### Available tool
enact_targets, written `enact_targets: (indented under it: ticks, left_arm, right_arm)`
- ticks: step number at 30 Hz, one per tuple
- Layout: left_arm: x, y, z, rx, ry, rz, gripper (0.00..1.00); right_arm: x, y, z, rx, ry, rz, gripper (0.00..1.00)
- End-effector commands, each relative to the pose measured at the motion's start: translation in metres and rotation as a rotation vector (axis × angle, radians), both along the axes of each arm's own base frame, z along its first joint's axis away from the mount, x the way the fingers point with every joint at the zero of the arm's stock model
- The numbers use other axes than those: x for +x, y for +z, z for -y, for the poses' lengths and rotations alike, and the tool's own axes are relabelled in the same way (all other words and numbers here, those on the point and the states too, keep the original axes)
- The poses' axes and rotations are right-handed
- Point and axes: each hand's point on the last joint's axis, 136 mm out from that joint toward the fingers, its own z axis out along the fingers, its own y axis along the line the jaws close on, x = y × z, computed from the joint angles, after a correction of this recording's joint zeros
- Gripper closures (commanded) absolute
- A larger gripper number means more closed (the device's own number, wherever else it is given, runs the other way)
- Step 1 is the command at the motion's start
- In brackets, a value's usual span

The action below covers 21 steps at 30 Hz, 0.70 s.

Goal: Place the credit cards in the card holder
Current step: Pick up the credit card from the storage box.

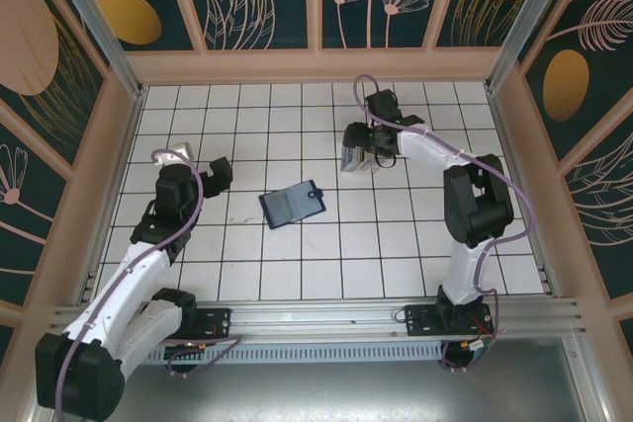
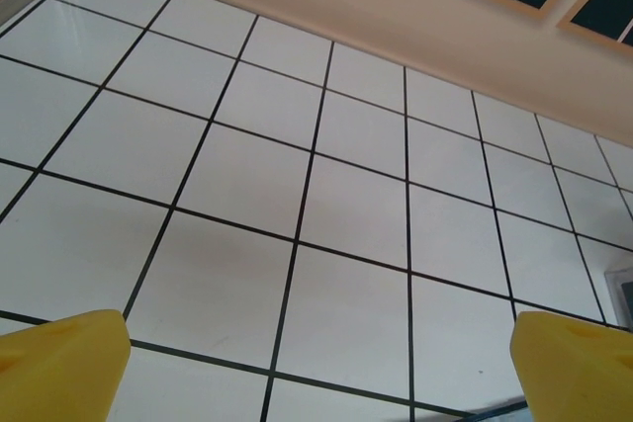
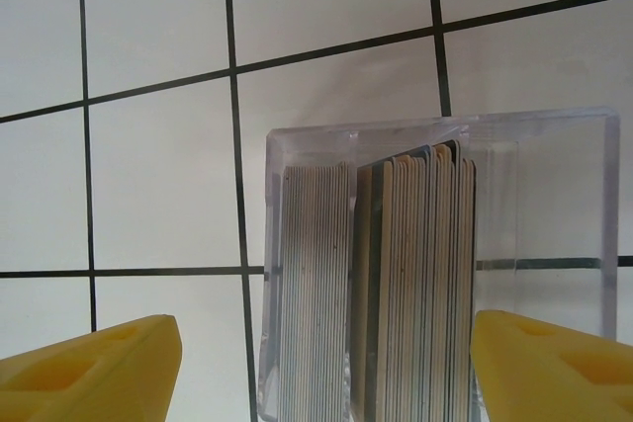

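The credit cards stand on edge, packed in two stacks inside a clear plastic box. My right gripper hovers open just above the box, one yellow fingertip left of it and the other over its right part. In the top view the box sits at the back centre, under the right gripper. The card holder, dark navy, lies flat on the tiles mid-table, apart from both grippers. My left gripper stands open to the left of it, and its wrist view has the left gripper over bare tile.
The white tiled floor is fenced by low wooden walls on three sides. An aluminium rail with both arm bases runs along the near edge. The back wall lies ahead of the left gripper.
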Motion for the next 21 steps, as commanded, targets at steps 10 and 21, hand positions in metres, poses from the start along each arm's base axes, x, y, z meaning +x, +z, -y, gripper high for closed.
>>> enact_targets:
  ticks: [10,21]
  left_arm:
    - [0.004,0.001,0.000,0.009,0.005,0.005,0.01]
    - [0.003,-0.002,-0.006,0.003,0.040,0.012,0.01]
  right_arm:
    - [-0.001,-0.008,-0.003,0.039,0.009,-0.018,0.23]
    - [0.004,0.025,0.013,-0.014,-0.029,0.088,0.21]
